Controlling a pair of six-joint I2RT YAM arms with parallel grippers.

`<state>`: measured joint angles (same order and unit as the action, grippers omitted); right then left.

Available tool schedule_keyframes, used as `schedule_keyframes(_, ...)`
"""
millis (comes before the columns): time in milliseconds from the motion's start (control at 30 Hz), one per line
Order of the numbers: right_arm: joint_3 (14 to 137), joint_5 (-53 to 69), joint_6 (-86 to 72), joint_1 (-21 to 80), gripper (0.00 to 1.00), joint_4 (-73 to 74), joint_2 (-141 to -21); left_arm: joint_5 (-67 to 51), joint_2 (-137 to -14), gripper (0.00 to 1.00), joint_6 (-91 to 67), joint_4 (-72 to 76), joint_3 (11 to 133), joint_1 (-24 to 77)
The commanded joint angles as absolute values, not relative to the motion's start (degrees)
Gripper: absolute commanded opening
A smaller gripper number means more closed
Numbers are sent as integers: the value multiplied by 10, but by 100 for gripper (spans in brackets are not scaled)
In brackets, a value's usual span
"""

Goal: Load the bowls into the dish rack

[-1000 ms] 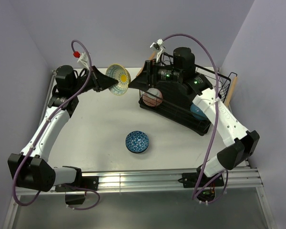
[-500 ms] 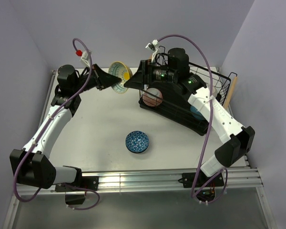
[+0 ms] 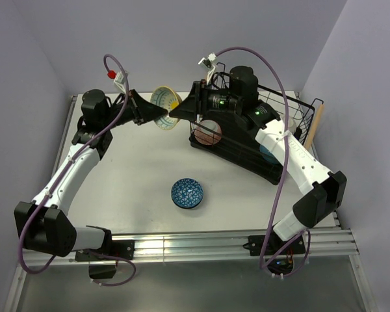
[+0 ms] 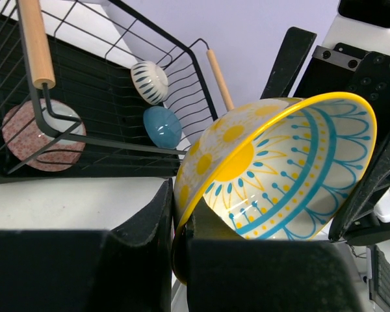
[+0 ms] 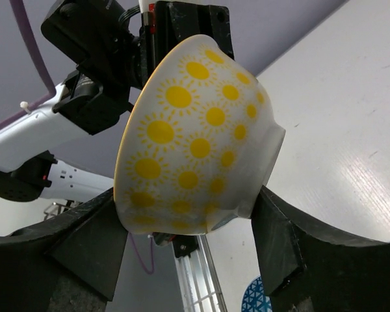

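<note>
Top view: four bowls show here. The yellow bowl (image 3: 164, 103) hangs in the air just left of the dish rack (image 3: 244, 156), with the left claw (image 3: 157, 114) and right claw (image 3: 175, 114) meeting at it. A blue patterned bowl (image 3: 187, 193) sits alone on the table (image 3: 130, 169), well apart from the rack. The rack stands at the far right of the table, and I can make out two bowls in it, a pink bowl (image 3: 208, 132) and a plain blue bowl (image 3: 268, 153). The right arm covers the rest.

Left wrist: the rack (image 4: 97, 78) actually holds three bowls: pink (image 4: 42, 133), plain blue (image 4: 161, 127) and a striped bowl (image 4: 149, 81). That makes five overall. Its two wooden handles (image 4: 36, 39) are both in view. The left claw (image 4: 179, 218) is pinched on the yellow bowl's rim.

Right wrist: the right claw (image 5: 188, 208) has its fingers (image 5: 84, 244) spread wide on either side of the yellow bowl (image 5: 195, 136). Can't tell if they're squeezing it or just flanking it.
</note>
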<state>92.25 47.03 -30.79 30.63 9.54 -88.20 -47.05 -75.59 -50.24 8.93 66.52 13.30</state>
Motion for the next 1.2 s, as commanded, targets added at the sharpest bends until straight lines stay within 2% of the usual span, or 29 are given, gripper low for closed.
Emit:
schedule_keyframes(0,907,488,-319,310,54,58,-860,-483,-746,0,-492,120,676,138)
schedule_keyframes(133,904,497,-308,310,33,59,-855,-480,-748,0,-488,115,675,137)
schedule_keyframes(167,904,497,-305,310,22,61,-855,-481,-748,0,-487,113,675,137)
schedule_keyframes(200,905,497,-303,309,15,62,-855,-480,-749,0,-486,111,675,138)
schedule_keyframes(233,908,496,-300,309,8,65,-856,-478,-750,2,-484,106,678,137)
schedule_keyframes(267,909,496,-297,309,0,67,-856,-478,-751,9,-480,97,681,137)
schedule_keyframes(367,909,496,-294,303,0,69,-853,-480,-755,20,-474,86,688,137)
schedule_keyframes(400,909,496,-293,299,0,69,-851,-482,-756,30,-470,78,693,137)
schedule_keyframes(467,910,498,-285,293,0,77,-850,-483,-758,39,-463,69,695,137)
schedule_keyframes(500,910,501,-284,283,0,79,-848,-482,-758,48,-461,58,697,137)
schedule_keyframes(567,900,508,-290,270,0,70,-842,-480,-758,58,-453,51,699,137)
schedule_keyframes(700,898,523,-273,237,0,87,-832,-478,-763,69,-446,37,707,137)
schedule_keyframes(867,922,526,-187,190,0,182,-820,-471,-761,81,-433,21,715,137)
schedule_keyframes(1167,1001,462,123,70,0,437,-832,-472,-769,99,-382,-29,764,137)
